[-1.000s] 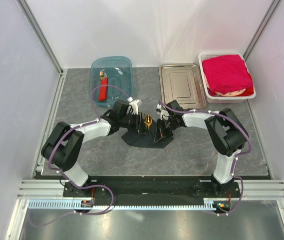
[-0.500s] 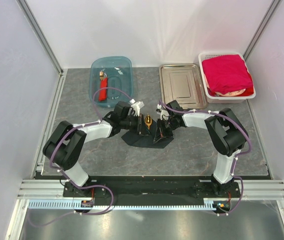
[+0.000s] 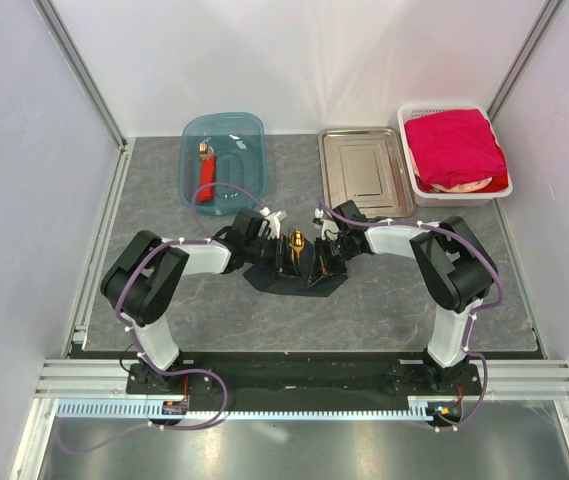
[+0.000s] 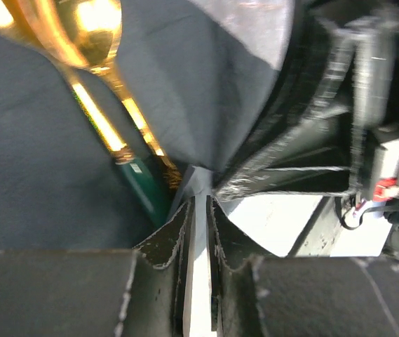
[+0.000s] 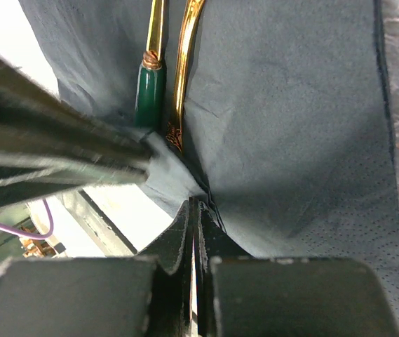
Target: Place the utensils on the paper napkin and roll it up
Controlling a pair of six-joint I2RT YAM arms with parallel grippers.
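The left fingers (image 4: 187, 214) stand almost together with only a thin slit between them. A pale folded edge of the paper napkin (image 4: 38, 154) runs into that slit at their tips, so they appear to pinch it. The right fingers (image 5: 193, 210) are pressed tight together, nipping the napkin's edge. The two sets of tips meet nearly nose to nose low over the counter (image 3: 384, 300). The utensils (image 5: 185, 63) lie on the napkin just beyond both sets of tips. Their gold stems are side by side, one with a dark green handle, and their ends reach close to the pinched fold.
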